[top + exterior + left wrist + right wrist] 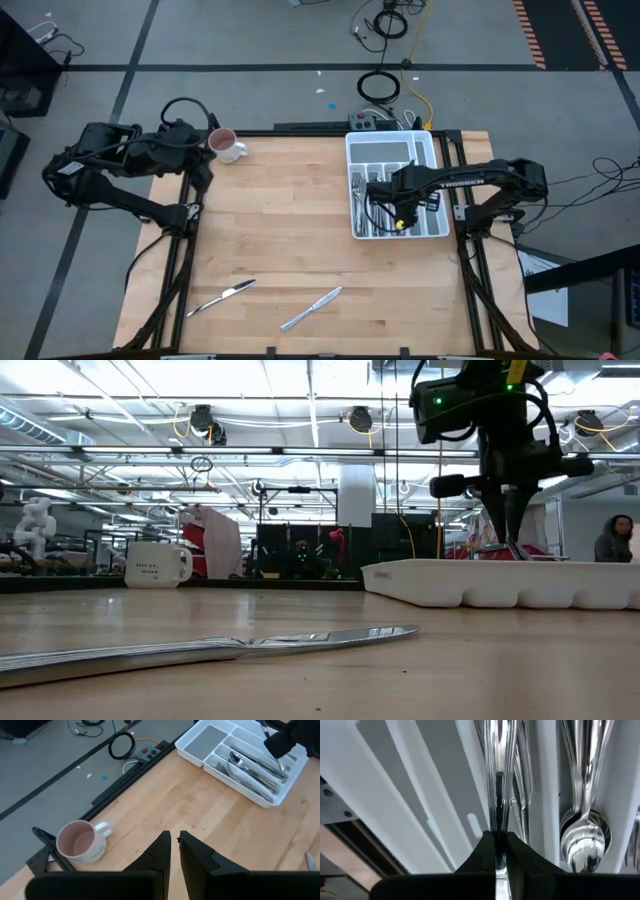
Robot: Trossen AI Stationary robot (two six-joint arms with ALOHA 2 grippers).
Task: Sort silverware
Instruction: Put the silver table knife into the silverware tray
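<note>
Your right jaws [500, 845] sit low inside the white tray [430, 150], nearly closed on a slim silver piece [499, 785]; its head is cut off in the right wrist view, so you cannot tell whether it is a knife or a fork; the pinched end is hidden between the dark fingers [482, 852]. From above, the right arm covers much of the tray's middle compartments, and the pieces beneath it are hard to separate; a fork [358, 185] shows in the compartment on the tray's bench-centre side; spoons [582, 842] lie in the compartment just beside the held piece.

Two knives lie loose on the bench [280, 220], well apart from the tray, near the front edge: one [222, 297] toward the left side, one [311, 308] nearer the middle. In the low view a knife [200, 650] fills the foreground, its handle end cut off at the edge.

Your left jaws [172, 850] hang over bare bench near the back left corner, almost closed and holding nothing; the white mug [226, 146] stands upright just beside them. Beyond the bench, cables [380, 85] lie on the floor, and a person [612, 540] shows partly at the low view's right edge.
</note>
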